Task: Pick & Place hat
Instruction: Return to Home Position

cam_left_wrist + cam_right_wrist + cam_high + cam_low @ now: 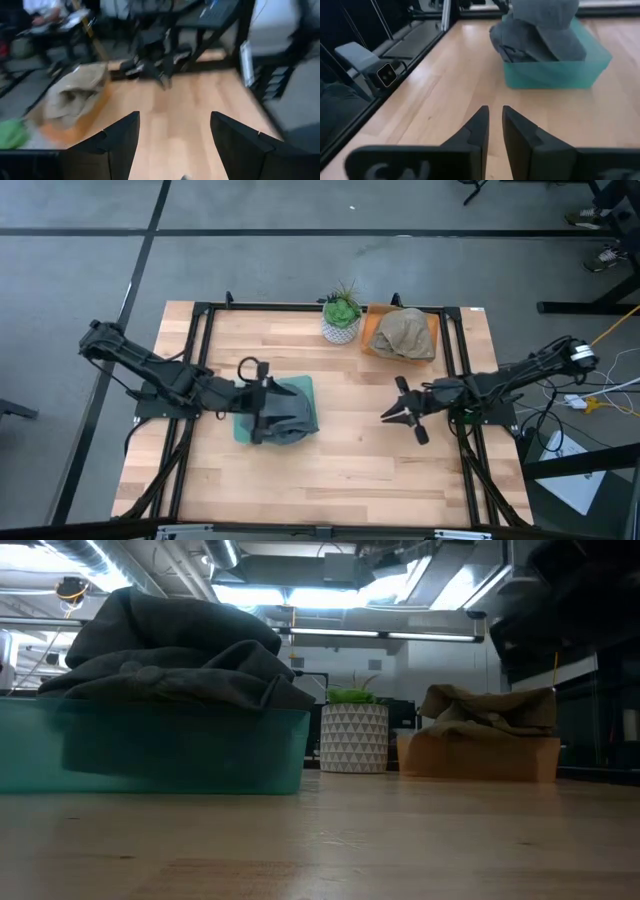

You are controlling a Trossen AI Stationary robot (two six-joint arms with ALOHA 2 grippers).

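A dark grey hat (292,412) lies heaped in a teal bin (240,428) on the left half of the table; it also shows in the low view (170,640) and the right wrist view (545,30). My left gripper (268,408) hovers over that bin's left part, fingers part open (175,117), with nothing between them. A tan hat (405,332) rests in an orange bin (372,340) at the far edge. My right gripper (385,417) waits right of centre, shut (495,109), pointing toward the teal bin.
A small green plant in a white patterned pot (341,320) stands at the far edge, just left of the orange bin. Bare wood (350,430) lies between the teal bin and my right gripper. Black frame rails (200,360) run along the table's sides.
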